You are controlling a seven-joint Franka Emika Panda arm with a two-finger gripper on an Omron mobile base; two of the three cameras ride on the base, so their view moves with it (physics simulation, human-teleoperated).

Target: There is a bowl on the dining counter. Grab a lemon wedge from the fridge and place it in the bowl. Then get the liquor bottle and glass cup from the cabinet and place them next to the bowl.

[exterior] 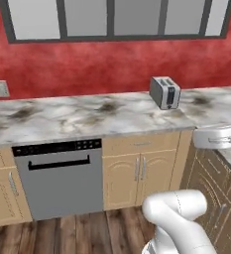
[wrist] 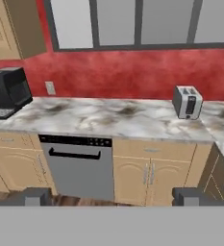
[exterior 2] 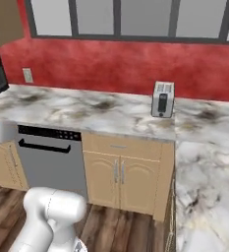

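Claw (wrist: 111,197) spread wide and empty, its two dark tips standing far apart at the bottom corners of the hand view, aimed across the kitchen at a marbled tabletop (wrist: 108,117). No bowl, lemon wedge, bottle or cup anywhere in these pictures; no fridge either. Of the task's things, just a corner of a tan wall cabinet (wrist: 17,26) at the upper left of the hand view, and again at the upper left of the right base view.

Likely at a travelling or searching stage, with nothing picked up yet. Main risk from here: heading for the wrong target, since none of the items lies in sight. Turning or driving close to the tabletop corner at the right of the right base view could also clip the arm's elbow (exterior 2: 54,209) against the wood base.

Around: a silver toaster (exterior: 165,92) on the tabletop by the red wall, a grey dishwasher (exterior: 60,178) below at the lower left of the left base view, a dark coffee machine (wrist: 10,91) at the left edge of the hand view, a wall socket (wrist: 50,88) beside it, windows across the top. Nothing directly in front of the claw.
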